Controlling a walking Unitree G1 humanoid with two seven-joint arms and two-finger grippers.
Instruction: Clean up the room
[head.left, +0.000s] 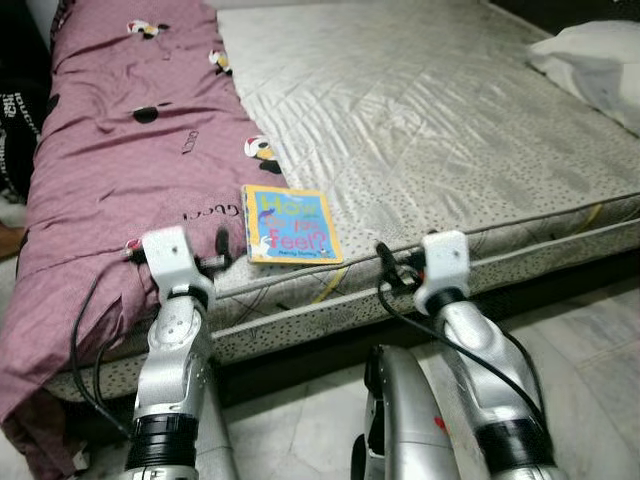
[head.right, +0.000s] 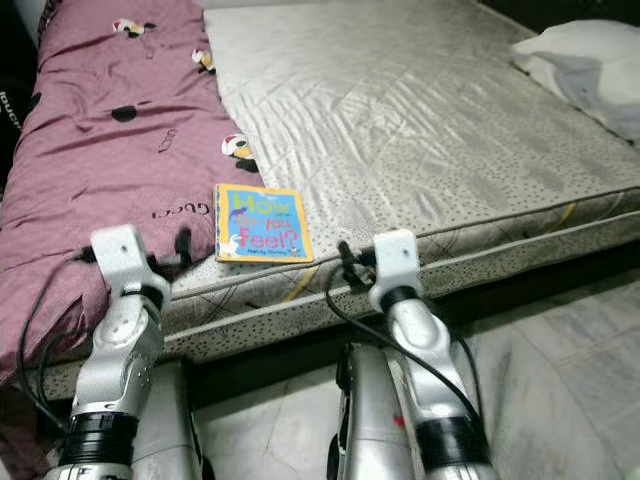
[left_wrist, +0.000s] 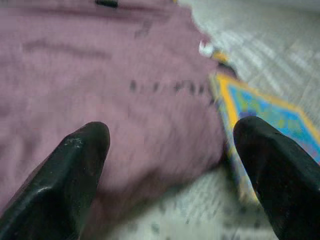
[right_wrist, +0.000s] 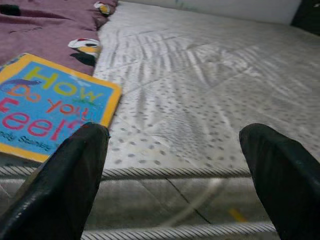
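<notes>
A yellow-edged blue picture book (head.left: 292, 224) titled "How do you feel?" lies flat near the mattress's front edge, partly resting on the purple blanket (head.left: 130, 140). My left gripper (left_wrist: 172, 150) is open and hovers low over the blanket's front part, with the book (left_wrist: 265, 115) just to its right. My right gripper (right_wrist: 175, 145) is open at the mattress edge, and the book (right_wrist: 45, 107) lies ahead of its left finger. Neither gripper has anything between its fingers.
The pale dotted mattress (head.left: 430, 110) sits low on a marble floor (head.left: 580, 340). A white pillow (head.left: 600, 60) lies at the far right. The blanket hangs over the mattress's left corner. Dark items (head.left: 15, 120) stand beyond the left side.
</notes>
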